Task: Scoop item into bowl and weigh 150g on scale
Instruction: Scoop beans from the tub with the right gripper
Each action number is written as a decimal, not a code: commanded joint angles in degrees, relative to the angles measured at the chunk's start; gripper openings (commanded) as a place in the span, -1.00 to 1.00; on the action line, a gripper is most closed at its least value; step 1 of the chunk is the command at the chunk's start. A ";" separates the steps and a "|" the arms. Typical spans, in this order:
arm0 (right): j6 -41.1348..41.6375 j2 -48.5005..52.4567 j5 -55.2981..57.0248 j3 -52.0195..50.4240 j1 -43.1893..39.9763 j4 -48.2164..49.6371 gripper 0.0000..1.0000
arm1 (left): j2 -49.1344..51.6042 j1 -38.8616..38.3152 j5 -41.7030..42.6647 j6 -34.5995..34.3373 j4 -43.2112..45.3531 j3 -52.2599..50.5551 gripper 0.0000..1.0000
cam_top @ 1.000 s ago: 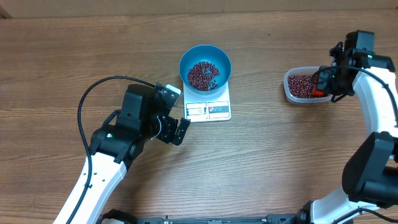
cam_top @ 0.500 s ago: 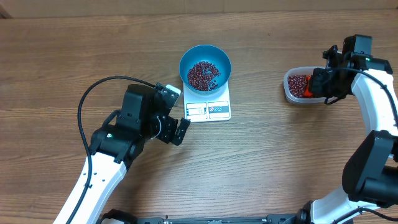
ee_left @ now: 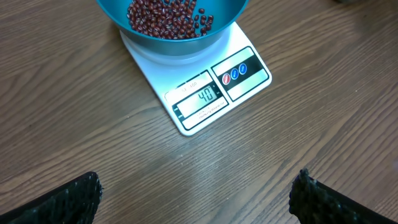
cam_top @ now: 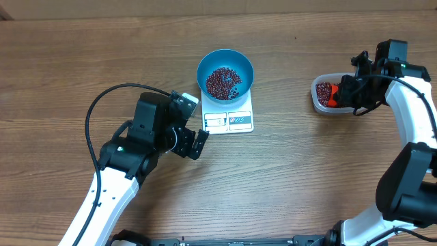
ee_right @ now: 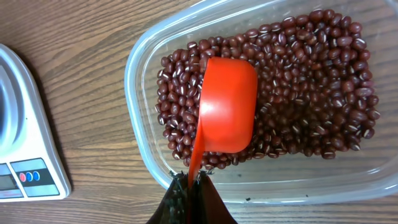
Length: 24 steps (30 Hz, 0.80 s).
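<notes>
Overhead view: blue bowl (cam_top: 242,63) seated on scale (cam_top: 229,121), both arms at the table (cam_top: 307,178).
The bowl holds a shallow layer of beans (cam_top: 223,82) and sits on the white scale near table centre. The left fingers (ee_left: 68,200) are released and spread wide, empty, just left of the scale display. The right fingers (ee_right: 180,202) are clenched on the handle of an orange scoop (ee_right: 227,106), whose cup rests among more beans in a clear tub (ee_right: 132,93), well apart to the right of the scale.

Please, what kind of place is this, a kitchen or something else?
Probably a robot test bench, not a home kitchen: two robot arms stand at a wooden table that holds a scale, a blue bowl and a tub of beans.
</notes>
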 commanded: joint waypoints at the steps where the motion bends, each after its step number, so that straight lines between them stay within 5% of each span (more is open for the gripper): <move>1: 2.23 1.44 -3.21 -0.98 -1.27 -0.02 -0.92 | -0.02 0.26 -0.20 1.31 0.20 -0.35 0.99; 24: 9.90 2.29 -15.41 -7.21 -8.74 6.23 -0.93 | -0.02 0.26 -0.20 1.29 0.20 -0.35 0.99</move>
